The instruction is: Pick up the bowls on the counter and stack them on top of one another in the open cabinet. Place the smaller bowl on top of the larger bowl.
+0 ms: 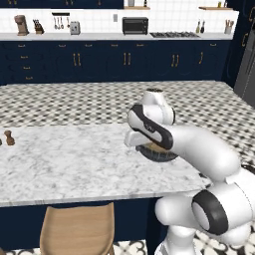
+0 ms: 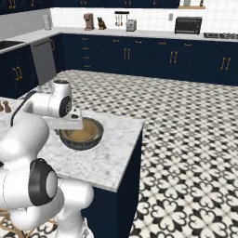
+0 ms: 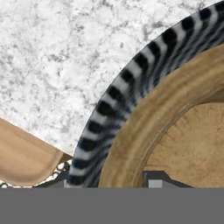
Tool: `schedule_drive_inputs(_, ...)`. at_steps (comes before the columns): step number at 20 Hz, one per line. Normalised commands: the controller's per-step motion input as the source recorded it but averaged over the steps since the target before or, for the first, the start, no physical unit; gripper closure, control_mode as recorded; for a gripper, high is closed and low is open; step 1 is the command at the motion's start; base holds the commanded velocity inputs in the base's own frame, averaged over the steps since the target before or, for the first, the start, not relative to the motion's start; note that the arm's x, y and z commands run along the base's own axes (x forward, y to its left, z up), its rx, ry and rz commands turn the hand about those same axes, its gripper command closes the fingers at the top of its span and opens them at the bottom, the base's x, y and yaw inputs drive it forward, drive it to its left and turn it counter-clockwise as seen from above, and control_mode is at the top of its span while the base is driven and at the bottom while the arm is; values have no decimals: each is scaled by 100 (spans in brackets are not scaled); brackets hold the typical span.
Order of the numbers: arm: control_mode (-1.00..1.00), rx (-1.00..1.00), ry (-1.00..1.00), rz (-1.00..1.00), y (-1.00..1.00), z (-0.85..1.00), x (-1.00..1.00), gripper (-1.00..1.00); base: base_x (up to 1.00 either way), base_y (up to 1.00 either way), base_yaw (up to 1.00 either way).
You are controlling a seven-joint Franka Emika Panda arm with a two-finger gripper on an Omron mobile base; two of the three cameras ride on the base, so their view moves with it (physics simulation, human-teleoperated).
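The small bowl (image 2: 82,131) is sitting inside the big bowl (image 2: 80,143), and both are held up above the counter (image 2: 114,158), near its right end. The gripper (image 2: 69,123) is gripping both bowls by their left rim. Two small shakers (image 1: 8,137) are standing on the counter well apart from the bowls, far to the left. A chair (image 1: 77,228) is standing before the counter's near edge, left of the arm. Wall units (image 1: 124,59) are running along the back, across the floor (image 2: 186,139).
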Motion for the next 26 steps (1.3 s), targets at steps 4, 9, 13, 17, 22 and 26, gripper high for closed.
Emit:
schedule_drive_inputs(4, -100, 3, 7, -34, -100, 16, -26, 100, 0, 0, 0)
schedule_drive_inputs(9, -100, 5, 0, -21, -69, 7, -49, 100, 0, 0, 0)
schedule_drive_inputs(13, -100, 0, -3, 0, -1, 1, -39, 100, 0, 0, 0)
schedule_drive_inputs(17, 100, 0, 0, 0, 0, 0, 0, 100, -9, 0, 0)
schedule_drive_inputs(22, 100, 0, 0, 0, 0, 0, 0, 100, -100, -74, -18)
schedule_drive_inputs(26, 100, 0, 0, 0, 0, 0, 0, 100, -31, -71, -62)
